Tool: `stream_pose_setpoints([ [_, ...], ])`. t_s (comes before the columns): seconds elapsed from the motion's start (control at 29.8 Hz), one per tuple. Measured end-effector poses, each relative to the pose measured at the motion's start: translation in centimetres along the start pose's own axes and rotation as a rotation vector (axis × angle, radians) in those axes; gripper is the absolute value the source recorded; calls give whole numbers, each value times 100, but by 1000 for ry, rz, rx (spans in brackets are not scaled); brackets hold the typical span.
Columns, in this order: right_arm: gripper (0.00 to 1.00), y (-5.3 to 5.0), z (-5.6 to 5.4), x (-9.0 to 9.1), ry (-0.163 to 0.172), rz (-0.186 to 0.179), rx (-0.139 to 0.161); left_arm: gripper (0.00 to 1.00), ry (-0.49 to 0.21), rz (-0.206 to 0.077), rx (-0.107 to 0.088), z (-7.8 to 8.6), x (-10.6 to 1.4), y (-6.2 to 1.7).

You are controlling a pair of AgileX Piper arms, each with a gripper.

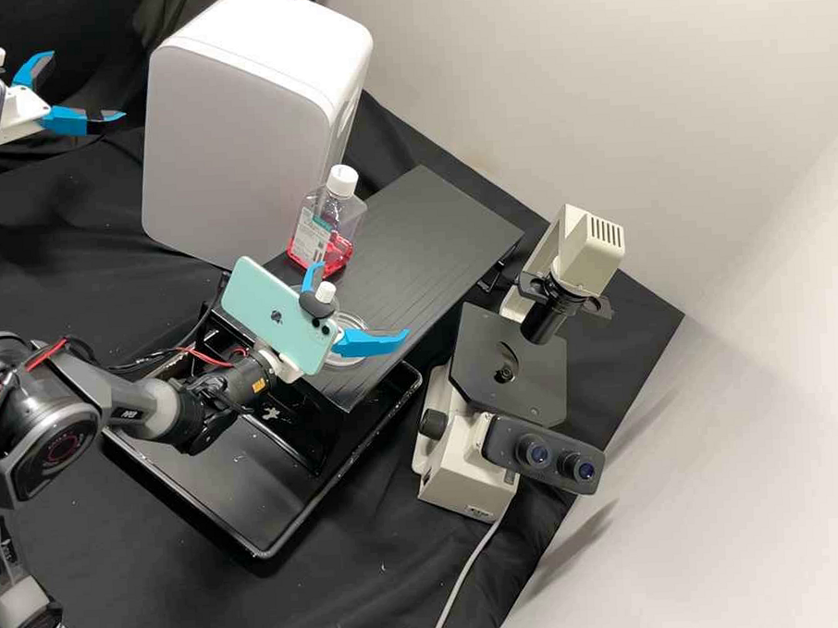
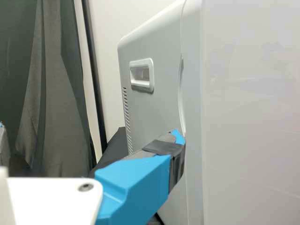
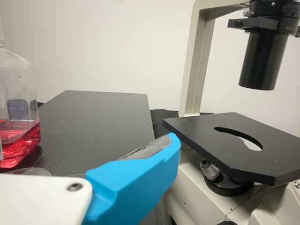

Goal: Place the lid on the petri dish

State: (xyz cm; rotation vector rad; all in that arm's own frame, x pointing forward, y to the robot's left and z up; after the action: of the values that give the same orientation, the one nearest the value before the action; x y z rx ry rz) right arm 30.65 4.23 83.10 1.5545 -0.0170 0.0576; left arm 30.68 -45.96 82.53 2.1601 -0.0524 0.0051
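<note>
Well, on the black-draped bench (image 1: 83, 245) a tall white rounded box (image 1: 253, 108) stands at the far left. A flat black slatted platform (image 1: 434, 239) runs off to the right of it, raised over a shallow black tray (image 1: 261, 515). On the platform's left part stands a clear plastic flask of red liquid with a white cap (image 1: 323, 230), just in front of the box. To the right, near the wall, is a white microscope with a black stage and dark eyepieces (image 1: 523, 374).

The clear round petri dish (image 1: 345, 322) lies on the near-left end of the platform, just nearer than the flask. It is half hidden behind the gripper above it, and I cannot tell a lid from the dish. From the right wrist its clear rim (image 3: 28, 171) shows low beside the flask.

The right arm comes in from the near left, low over the tray, with a mint-green phone (image 1: 276, 316) clamped on its wrist. The right gripper (image 1: 364, 298) sits over the dish with its blue fingers spread wide — one raised toward the flask, the other along the dish's near side.

The left gripper (image 1: 88, 83) hangs high at the far left, close beside the white box, fingers also spread apart. Its wrist view looks along that box's side — one blue finger (image 2: 136, 187) in front of it.
</note>
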Motion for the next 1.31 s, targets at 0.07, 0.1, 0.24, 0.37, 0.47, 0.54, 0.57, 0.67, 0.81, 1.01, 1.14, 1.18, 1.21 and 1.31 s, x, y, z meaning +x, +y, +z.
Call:
stream_pose_setpoints([
  [0.07, 100, 0, 0, 0, 0, 0, 0, 100, 0, 0, 0, 0, 0, 0],
  [0.1, 100, 0, 0, 0, 0, 0, 0, 100, 0, 0, 0, 0, 0, 0],
  [0.24, 100, 0, 0, 0, 0, 0, 0, 100, 0, 0, 0, 0, 0, 0],
  [0.37, 100, 0, 0, 0, 0, 0, 0, 100, 0, 0, 0, 0, 0, 0],
  [0.47, 100, 0, 0, 0, 0, 0, 0, 100, 0, 0, 0, 0, 0, 0],
  [0.54, 100, 0, 0, 0, 0, 0, 0, 100, -4, -1, -17, 12, 0, -2],
  [0.57, 100, 0, 0, 0, 0, 0, 0, 100, -8, -2, -27, 23, 0, -5],
  [0.67, 100, 0, 0, 0, 0, 0, 0, 100, -36, -10, -67, 118, -7, -28],
  [0.81, 100, 0, 0, 0, 0, 0, 0, 100, -117, -31, -86, 378, -42, -89],
  [1.01, 100, 0, 0, 0, 0, 0, 0, 100, -250, -68, -96, 682, -166, -294],
  [1.14, 100, 0, 0, 0, 0, 0, 0, 100, -315, -86, -99, 794, -240, -468],
  [1.18, 100, 0, 0, 0, 0, 0, 0, 100, -334, -94, -109, 825, -254, -509],
  [1.21, 100, 0, 0, 0, 0, 0, 0, 100, -351, -105, -107, 849, -270, -551],
  [1.31, 100, 0, 0, 0, 0, 0, 0, 100, -375, -145, -118, 891, -301, -640],
])
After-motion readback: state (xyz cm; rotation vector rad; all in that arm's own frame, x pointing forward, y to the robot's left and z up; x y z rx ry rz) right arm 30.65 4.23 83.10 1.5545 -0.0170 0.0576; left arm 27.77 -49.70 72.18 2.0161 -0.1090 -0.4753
